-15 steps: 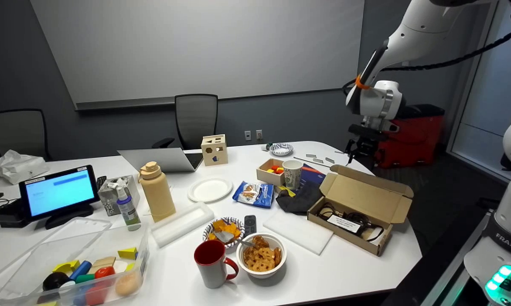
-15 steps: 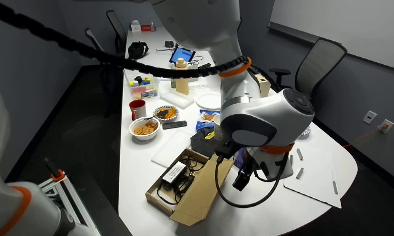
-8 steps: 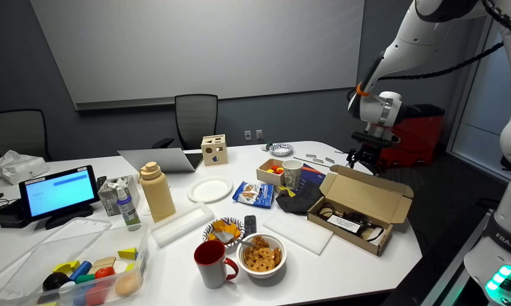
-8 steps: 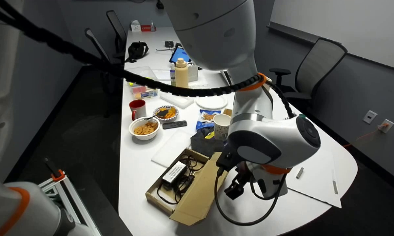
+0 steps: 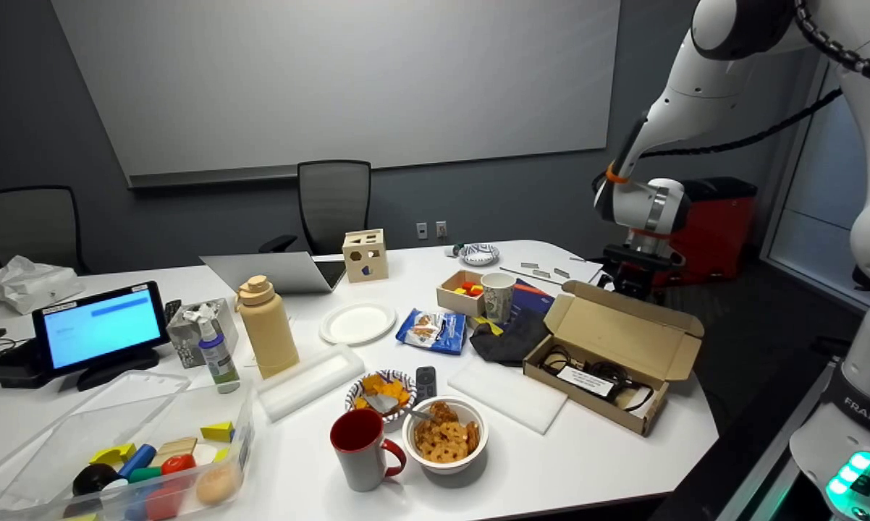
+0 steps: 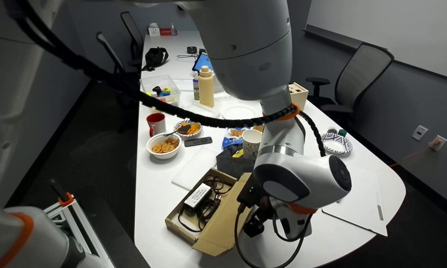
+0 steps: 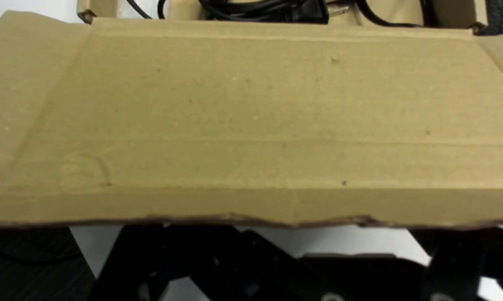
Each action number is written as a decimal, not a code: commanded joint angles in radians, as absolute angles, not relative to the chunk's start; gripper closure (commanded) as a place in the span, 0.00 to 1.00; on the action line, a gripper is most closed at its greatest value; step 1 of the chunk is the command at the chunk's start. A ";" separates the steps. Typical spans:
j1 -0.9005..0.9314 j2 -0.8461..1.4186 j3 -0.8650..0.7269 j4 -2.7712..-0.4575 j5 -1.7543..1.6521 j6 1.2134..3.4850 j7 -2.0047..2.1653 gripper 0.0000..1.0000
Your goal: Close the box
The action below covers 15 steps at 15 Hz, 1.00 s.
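The box is brown cardboard, and its front wall (image 5: 585, 399) shows in an exterior view. Its lid (image 5: 627, 333) stands open, tilted back; the lid also shows in an exterior view (image 6: 223, 221) and fills most of the wrist view (image 7: 276, 113). Black cables and a black adapter with a white label (image 6: 199, 196) lie inside the box. My gripper (image 6: 254, 227) is low behind the lid, on the side away from the box's inside; it also shows in an exterior view (image 5: 629, 286). Its fingers stand wide apart in the wrist view, with their tips hidden behind the lid. It holds nothing visible.
A dark cloth (image 5: 511, 340) and a paper cup (image 5: 499, 297) stand beside the box. A white board (image 5: 511, 396) lies near its front. A bowl of snacks (image 5: 446, 441) and a red-rimmed mug (image 5: 366, 452) are farther off. A thin white sheet (image 6: 361, 208) lies behind the arm.
The arm has come down, and my gripper has moved lower and closer to the back of the lid. The box and its lid have not moved.
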State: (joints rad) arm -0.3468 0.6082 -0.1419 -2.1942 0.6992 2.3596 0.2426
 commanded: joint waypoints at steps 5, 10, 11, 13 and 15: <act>-0.338 0.583 -0.113 -2.179 0.768 2.259 0.176 0.00; -0.309 0.530 -0.113 -2.226 0.773 2.292 0.119 0.00; -0.300 0.515 -0.113 -2.243 0.764 2.301 0.099 0.00; -0.283 0.500 -0.112 -2.273 0.751 2.308 0.062 0.00; -0.264 0.484 -0.106 -2.305 0.750 2.321 0.032 0.00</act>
State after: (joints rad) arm -0.2934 0.5411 -0.1089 -2.2290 0.7464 2.2903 0.0864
